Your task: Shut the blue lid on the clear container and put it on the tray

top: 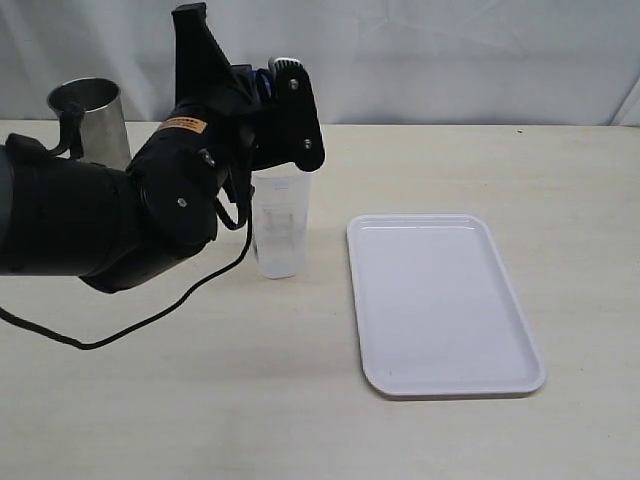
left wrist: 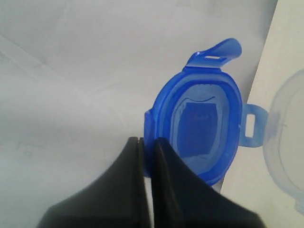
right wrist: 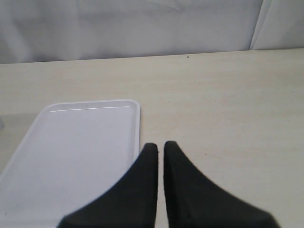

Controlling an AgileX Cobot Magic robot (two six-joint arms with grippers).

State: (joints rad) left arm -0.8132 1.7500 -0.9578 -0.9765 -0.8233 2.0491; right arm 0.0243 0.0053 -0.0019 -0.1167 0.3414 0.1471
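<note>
In the left wrist view my left gripper (left wrist: 148, 142) is shut on the edge of the blue lid (left wrist: 202, 128), whose underside faces the camera with its flaps sticking out. The open rim of the clear container (left wrist: 290, 142) shows beside and below the lid. From the exterior view the left gripper (top: 292, 105) hangs just over the top of the upright clear container (top: 280, 228), and only a sliver of the blue lid (top: 262, 79) peeks out behind the arm. The white tray (top: 440, 300) lies right of the container. My right gripper (right wrist: 160, 146) is shut and empty, hovering by the tray (right wrist: 71, 152).
A steel cup (top: 90, 115) stands at the back left, partly behind the left arm. A black cable (top: 150, 318) trails from the arm over the table. A pale curtain backs the table.
</note>
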